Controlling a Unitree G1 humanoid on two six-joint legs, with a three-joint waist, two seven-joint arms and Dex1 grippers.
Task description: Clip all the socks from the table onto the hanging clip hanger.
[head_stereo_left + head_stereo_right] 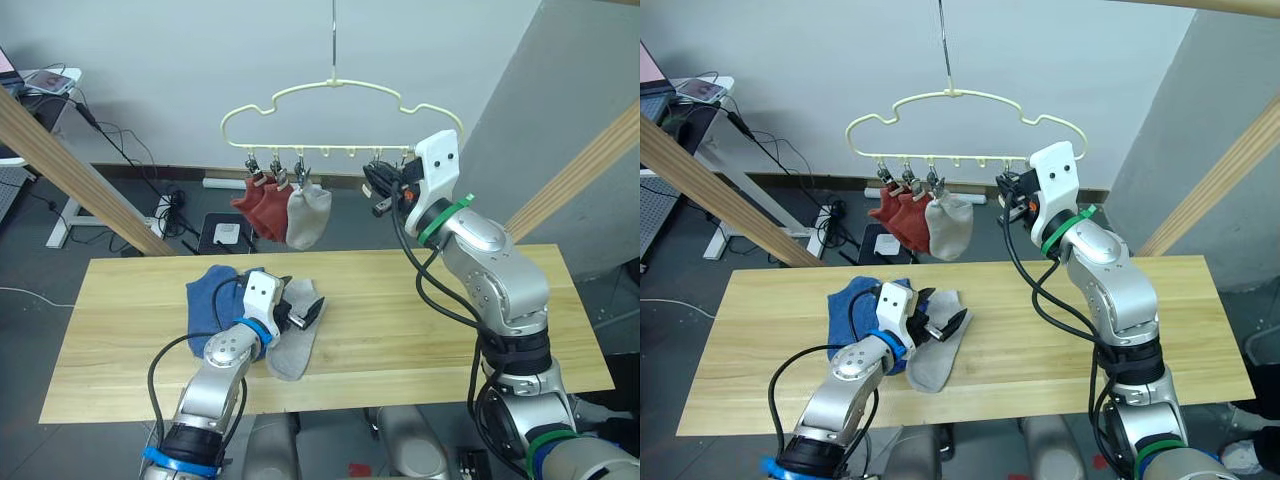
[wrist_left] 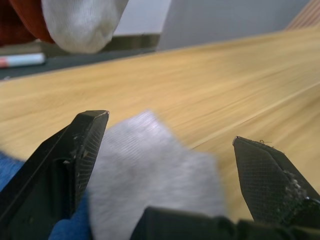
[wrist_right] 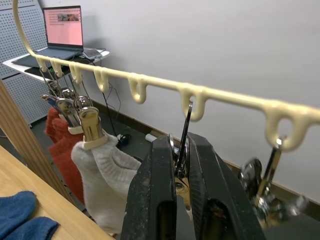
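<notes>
Pinching one metal clip (image 3: 181, 159) of the clip hanger (image 1: 340, 103), the right gripper (image 3: 180, 165) has its fingers closed on it, as its wrist view shows up close. The left gripper (image 2: 170, 165) is spread wide over a grey sock (image 1: 292, 345) lying near the table's (image 1: 450, 320) front edge, beside what seem to be two bunched blue socks (image 1: 212, 296). Three socks hang clipped: two rust red (image 1: 258, 208), one light grey (image 1: 307, 215).

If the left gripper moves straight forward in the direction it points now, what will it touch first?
Probably the light grey knit sock lying on the light wooden plank table. It sits between the open left gripper fingers, though depth is unclear.
</notes>
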